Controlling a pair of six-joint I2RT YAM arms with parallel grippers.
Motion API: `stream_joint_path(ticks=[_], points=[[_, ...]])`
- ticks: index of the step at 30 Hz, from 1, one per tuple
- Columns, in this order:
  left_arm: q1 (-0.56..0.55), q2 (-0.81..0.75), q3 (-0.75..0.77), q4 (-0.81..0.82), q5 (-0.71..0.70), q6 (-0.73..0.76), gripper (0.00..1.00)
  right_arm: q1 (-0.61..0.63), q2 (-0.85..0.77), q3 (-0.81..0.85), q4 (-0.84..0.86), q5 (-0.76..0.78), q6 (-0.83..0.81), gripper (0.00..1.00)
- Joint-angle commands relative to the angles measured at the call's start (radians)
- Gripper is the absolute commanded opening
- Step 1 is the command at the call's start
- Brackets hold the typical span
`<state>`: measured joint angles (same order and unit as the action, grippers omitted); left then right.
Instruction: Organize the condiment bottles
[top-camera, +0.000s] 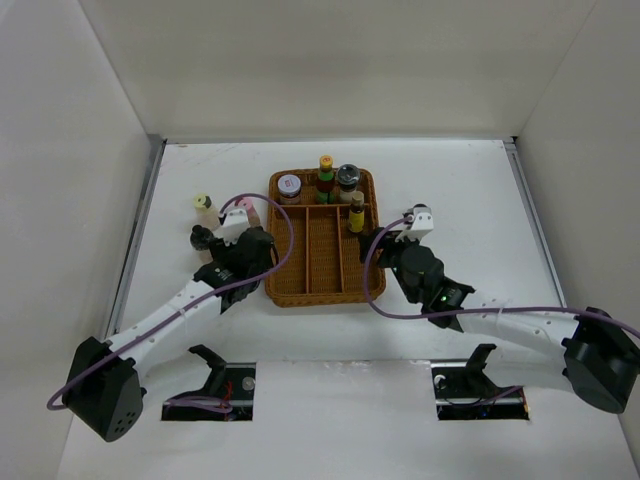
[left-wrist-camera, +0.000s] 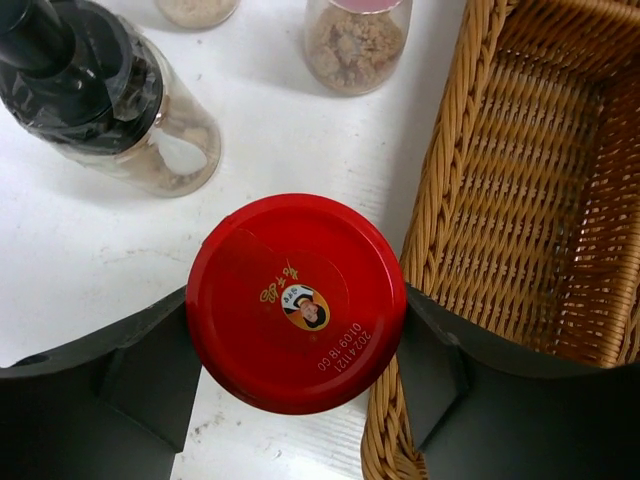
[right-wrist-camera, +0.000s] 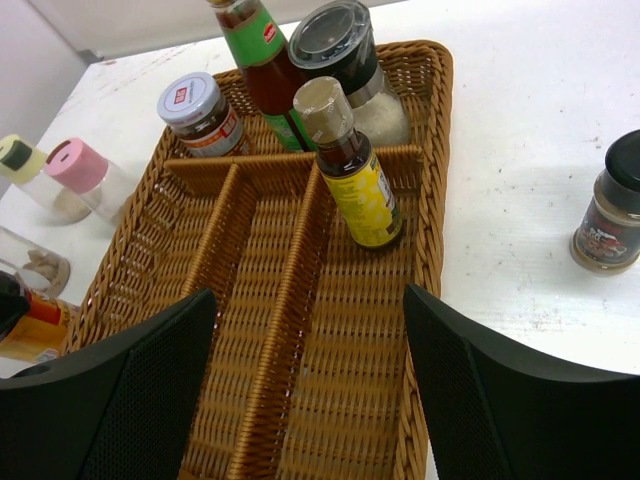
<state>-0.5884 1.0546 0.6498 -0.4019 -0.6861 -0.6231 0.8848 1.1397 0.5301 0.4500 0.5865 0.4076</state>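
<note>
My left gripper hugs the red jar, just beside the left edge of the tray. My right gripper is spread wide by the tray's right edge, holding nothing.

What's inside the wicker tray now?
In the tray, the back compartment holds a white-lidded jar, a green-labelled sauce bottle and a black-capped shaker. A yellow-labelled bottle stands in the right long slot. Other slots look bare; the divider hides the back row's bases.

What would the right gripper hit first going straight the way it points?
Likely the wicker tray, at its divider ahead of the open jaws. The yellow-labelled bottle stands just beyond, slightly right. Depth is unclear.
</note>
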Motion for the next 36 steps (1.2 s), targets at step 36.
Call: stream_joint_path(ticks=[36], points=[[-0.179,0.433,0.55,0.457,0.037,0.306,0.41,-0.071,-0.1,-0.01,0.006,0.012,0.057,0.81]])
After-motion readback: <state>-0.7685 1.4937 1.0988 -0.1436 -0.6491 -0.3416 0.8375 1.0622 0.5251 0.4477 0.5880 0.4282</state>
